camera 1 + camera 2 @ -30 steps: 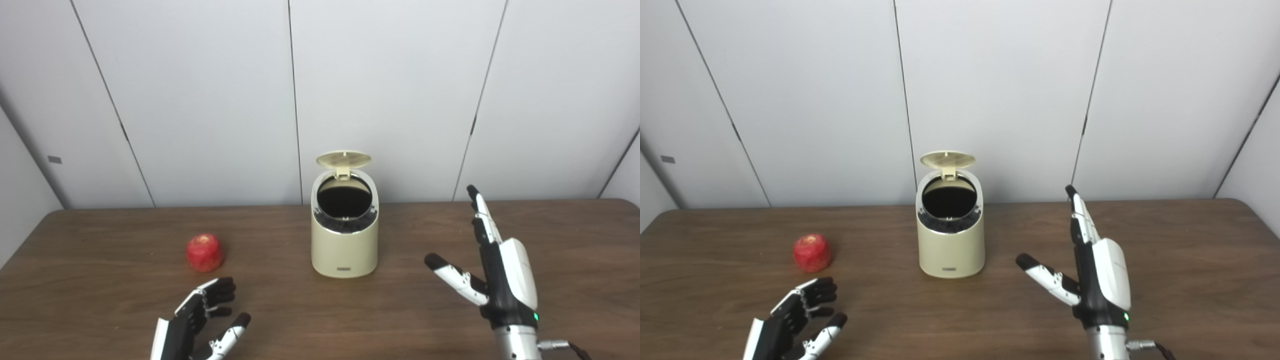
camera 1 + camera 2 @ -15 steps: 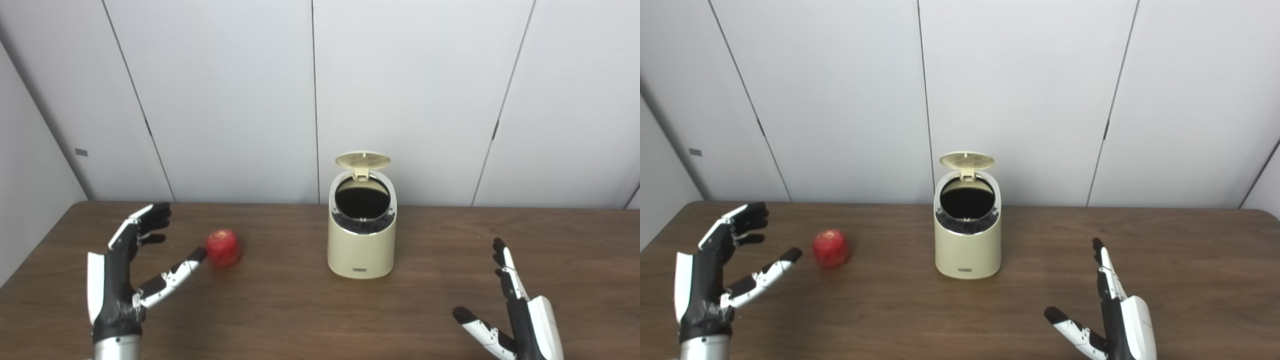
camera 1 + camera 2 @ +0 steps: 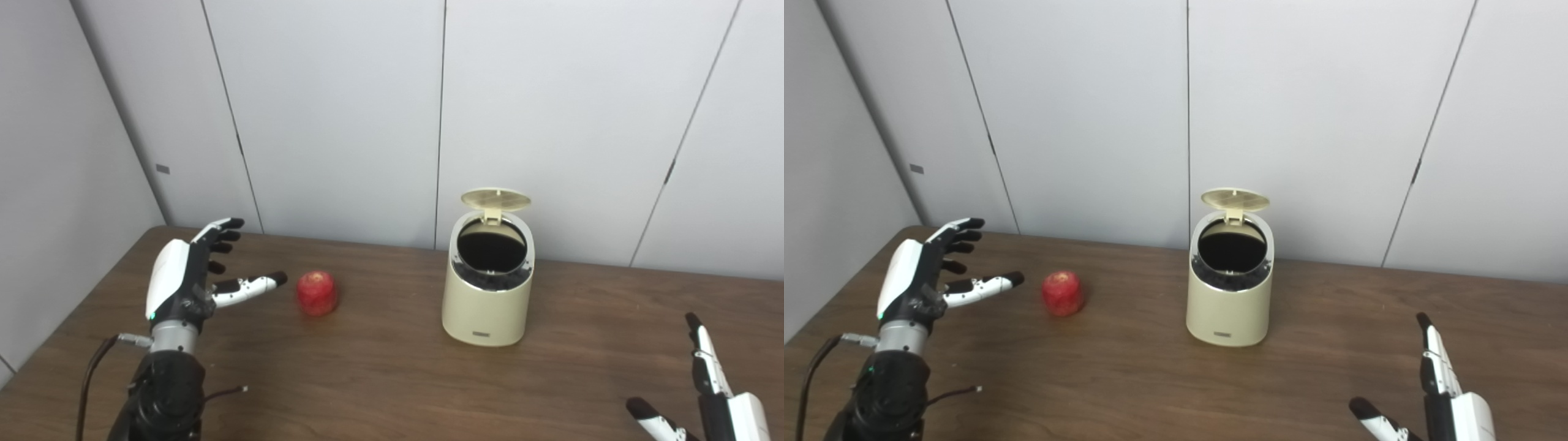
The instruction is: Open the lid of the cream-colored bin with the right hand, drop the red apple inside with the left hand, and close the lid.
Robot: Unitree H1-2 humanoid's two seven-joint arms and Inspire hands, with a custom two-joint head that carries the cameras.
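**Bin open, apple on the table, both hands empty**

The bin (image 3: 487,294) stands on the table (image 3: 380,373) near its far edge, with the lid (image 3: 495,197) flipped up at the bin's 12 o'clock. The mouth is a dark round hole; nothing inside can be made out.

The apple (image 3: 316,293) lies on the wood at the bin's 9 o'clock, well apart from it.

The left hand (image 3: 190,275) is raised at the apple's 9 o'clock, fingers spread and holding nothing. Its thumb (image 3: 251,284) points toward the apple and stops just short of it, with a strip of table showing between them. A cable (image 3: 92,373) runs down beside the forearm, whose lower part is cut off by the bottom edge.

The right hand (image 3: 1442,398) sits at the bin's 4 to 5 o'clock, well away from it. The straight fingers and the thumb show, spread and empty, with the top of the palm; the lower palm and wrist are cut off by the bottom edge.
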